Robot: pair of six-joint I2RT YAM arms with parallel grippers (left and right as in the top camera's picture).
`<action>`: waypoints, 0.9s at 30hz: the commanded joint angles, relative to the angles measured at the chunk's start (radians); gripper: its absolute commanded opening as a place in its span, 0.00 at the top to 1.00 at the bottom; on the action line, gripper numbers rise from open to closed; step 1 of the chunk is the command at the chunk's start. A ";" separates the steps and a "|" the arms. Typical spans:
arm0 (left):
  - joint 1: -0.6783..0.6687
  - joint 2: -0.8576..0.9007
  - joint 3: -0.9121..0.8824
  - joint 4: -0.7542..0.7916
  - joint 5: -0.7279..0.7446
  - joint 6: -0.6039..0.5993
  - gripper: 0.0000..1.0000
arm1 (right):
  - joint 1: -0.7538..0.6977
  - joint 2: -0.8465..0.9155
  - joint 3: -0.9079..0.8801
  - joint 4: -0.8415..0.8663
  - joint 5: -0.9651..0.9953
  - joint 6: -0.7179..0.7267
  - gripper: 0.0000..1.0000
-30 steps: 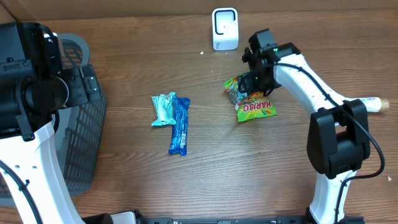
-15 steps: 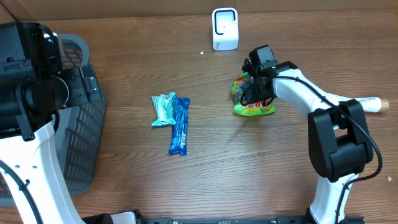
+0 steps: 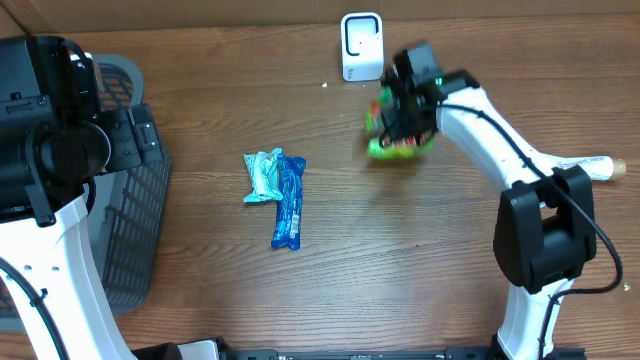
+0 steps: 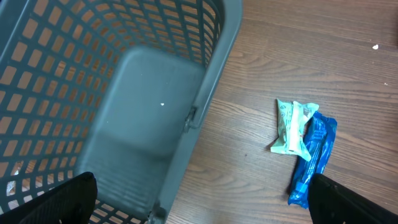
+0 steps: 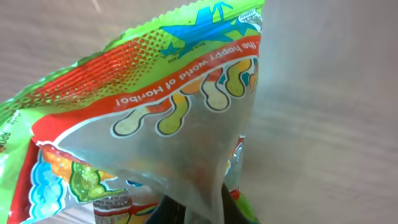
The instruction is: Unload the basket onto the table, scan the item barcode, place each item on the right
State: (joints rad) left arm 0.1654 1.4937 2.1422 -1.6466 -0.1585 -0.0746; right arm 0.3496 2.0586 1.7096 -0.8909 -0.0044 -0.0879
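Observation:
The item is a green and red Haribo candy bag (image 3: pixel 398 138), held up off the table just below and right of the white scanner (image 3: pixel 361 45). My right gripper (image 3: pixel 408 112) is shut on it. In the right wrist view the bag (image 5: pixel 155 112) fills the left and middle of the frame, its clear back seam pinched in the right gripper (image 5: pixel 200 213) at the bottom edge. No barcode shows on the bag. My left gripper (image 4: pixel 202 208) stands open over the rim of the grey basket (image 4: pixel 217 74), with nothing between its fingers.
A blue packet (image 3: pixel 288 205) and a mint-white packet (image 3: pixel 262 175) lie side by side at the table's middle; the left wrist view shows the blue packet (image 4: pixel 313 158) and the mint-white packet (image 4: pixel 292 127) too. The grey basket (image 3: pixel 140 230) stands at the left. A white stick-like object (image 3: pixel 595 167) lies at the right edge.
My right gripper shut on the Haribo bag, raised it off the table and carried it up and left toward the scanner. The left arm has not moved.

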 commanded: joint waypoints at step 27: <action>0.004 0.004 0.018 0.001 -0.006 0.011 0.00 | 0.082 0.226 0.363 0.381 0.116 -0.040 0.97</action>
State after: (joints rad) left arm 0.1654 1.4937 2.1422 -1.6466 -0.1585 -0.0746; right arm 0.4438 2.2555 2.0468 -0.5373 0.1116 -0.1341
